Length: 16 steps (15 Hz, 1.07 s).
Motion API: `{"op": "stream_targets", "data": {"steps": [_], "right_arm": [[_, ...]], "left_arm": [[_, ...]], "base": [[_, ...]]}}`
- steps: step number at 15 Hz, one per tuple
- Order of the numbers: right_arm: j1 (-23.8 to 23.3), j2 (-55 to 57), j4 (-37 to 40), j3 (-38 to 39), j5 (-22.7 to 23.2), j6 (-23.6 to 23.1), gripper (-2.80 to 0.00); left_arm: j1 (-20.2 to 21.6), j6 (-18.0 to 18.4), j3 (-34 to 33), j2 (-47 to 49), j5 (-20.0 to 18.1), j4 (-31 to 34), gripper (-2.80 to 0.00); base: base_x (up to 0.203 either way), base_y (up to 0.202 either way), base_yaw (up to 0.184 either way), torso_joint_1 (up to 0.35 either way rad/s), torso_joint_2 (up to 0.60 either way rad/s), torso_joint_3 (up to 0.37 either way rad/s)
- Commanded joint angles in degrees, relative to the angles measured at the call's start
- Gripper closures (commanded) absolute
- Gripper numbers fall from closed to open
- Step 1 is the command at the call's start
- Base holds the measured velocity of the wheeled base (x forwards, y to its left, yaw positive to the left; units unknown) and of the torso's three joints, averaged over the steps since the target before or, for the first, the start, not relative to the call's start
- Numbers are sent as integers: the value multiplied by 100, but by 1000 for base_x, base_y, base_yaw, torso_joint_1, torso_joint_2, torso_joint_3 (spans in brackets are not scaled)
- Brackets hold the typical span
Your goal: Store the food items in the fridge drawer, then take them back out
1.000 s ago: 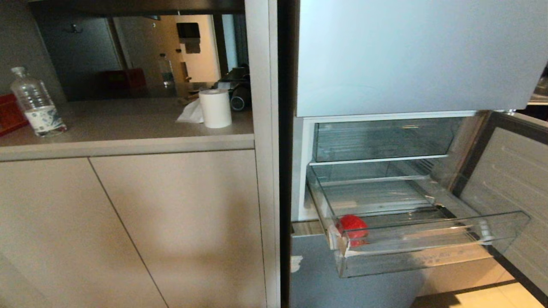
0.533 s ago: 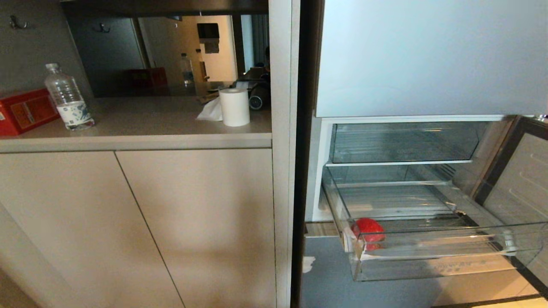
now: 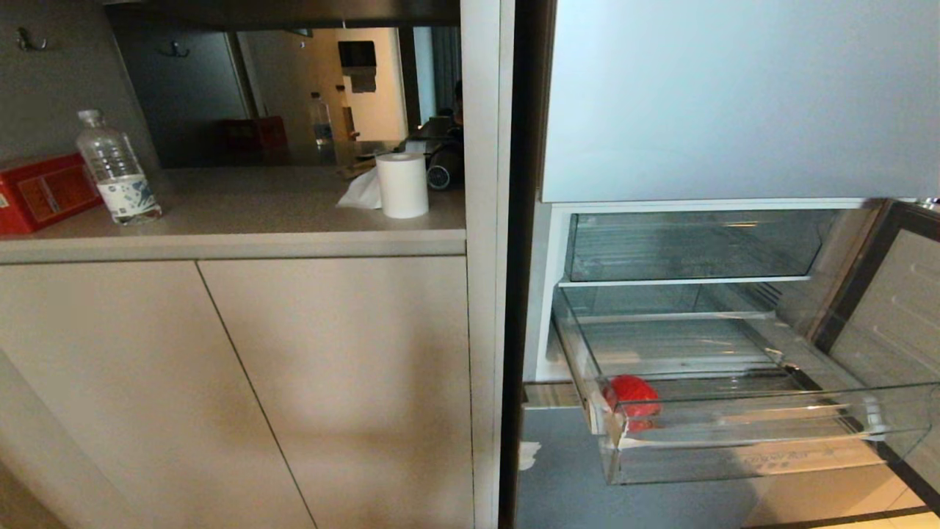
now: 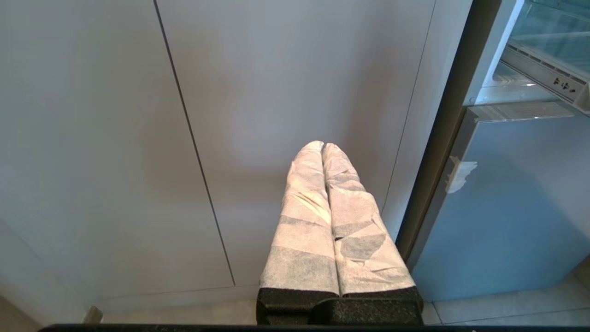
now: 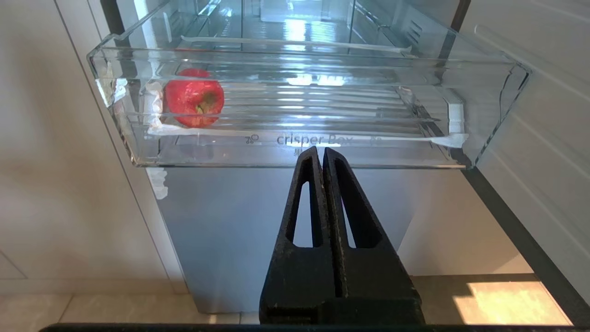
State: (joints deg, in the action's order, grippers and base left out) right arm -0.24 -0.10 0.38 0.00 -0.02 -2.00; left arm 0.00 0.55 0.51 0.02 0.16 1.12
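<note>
The clear fridge drawer (image 3: 734, 441) (image 5: 295, 154) stands pulled out of the open fridge, low on the right. One round glossy red food item (image 3: 631, 397) (image 5: 194, 97) lies on its ribbed floor at the drawer's left end. My right gripper (image 5: 321, 151) is shut and empty, below and in front of the drawer's front wall. The left gripper (image 4: 322, 145), its fingers wrapped in white tape, is shut and empty, facing the beige cabinet doors beside the fridge. Neither arm shows in the head view.
A second clear compartment (image 3: 690, 242) with a white front strip sits above the drawer. The open fridge door (image 3: 888, 323) stands at the right. On the counter (image 3: 220, 246) to the left are a water bottle (image 3: 117, 173), a red box (image 3: 40, 192) and a paper roll (image 3: 402, 184).
The whole head view shifted to the right between one second ago and half a second ago, so the camera turned. Since then it holds still. The red item stays in the drawer.
</note>
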Motion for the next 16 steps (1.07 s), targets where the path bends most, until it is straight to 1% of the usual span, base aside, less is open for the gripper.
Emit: {"op": "stream_targets", "data": {"steps": [1, 6, 8, 10, 11, 13, 16], "right_arm": [[-2, 10, -2, 0, 2, -20, 0], [-2, 10, -11, 0, -6, 24, 0], [-2, 10, -26, -8, -27, 3, 0], [-2, 47, 47, -276, -27, 6, 0], [-1, 232, 296, -682, -7, 14, 0], [4, 1134, 831, -1665, 180, 85, 0], [11, 3437, 1356, -2920, 652, 280, 0]], "left_arm": [[0, 6, 2, -11, 2, 2, 0], [0, -3, -7, -11, 2, 2, 0], [0, -12, -7, -11, 2, 2, 0], [0, -20, -7, -11, 2, 2, 0], [0, -20, -7, -11, 2, 2, 0], [0, -20, -7, -11, 2, 2, 0], [0, -20, -7, -11, 2, -6, 0]], "base": [[132, 0, 0, -5, -2, 7], [185, 0, 0, 12, 2, 3], [34, 0, 0, 12, 5, 1], [0, 0, 0, 0, 0, 0], [0, 0, 0, 0, 0, 0], [0, 0, 0, 0, 0, 0], [0, 0, 0, 0, 0, 0]]}}
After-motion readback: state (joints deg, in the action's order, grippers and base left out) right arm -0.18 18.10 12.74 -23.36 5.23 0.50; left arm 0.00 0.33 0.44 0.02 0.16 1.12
